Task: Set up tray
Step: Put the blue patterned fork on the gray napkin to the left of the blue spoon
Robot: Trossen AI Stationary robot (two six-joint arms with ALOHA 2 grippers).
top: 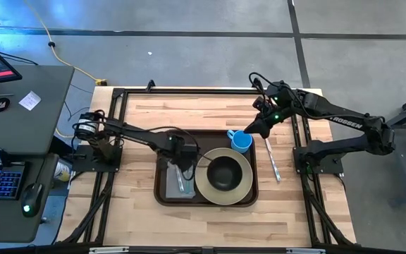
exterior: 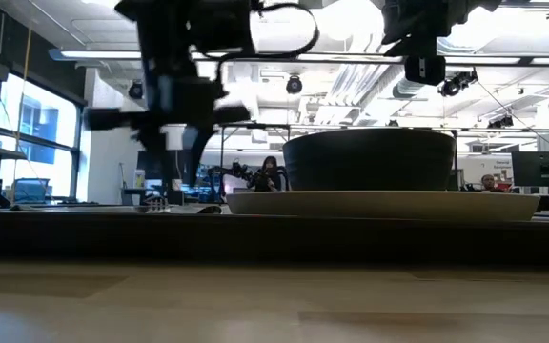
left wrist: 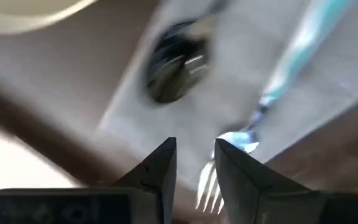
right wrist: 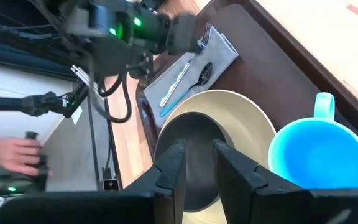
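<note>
Two claws nearly shut, empty, left claw (top: 182,169) over napkin (top: 177,185), right claw (top: 254,131) beside cup (top: 240,141).

Your tray (top: 162,194) is a large dark brown rectangle with rounded corners and a raised rim, lying flat and square-on at the middle of the wooden table. You can see it is loaded across its width, with bare brown floor showing mainly along the edges. From table height its rim (exterior: 84,233) reads as a low dark band.
</note>
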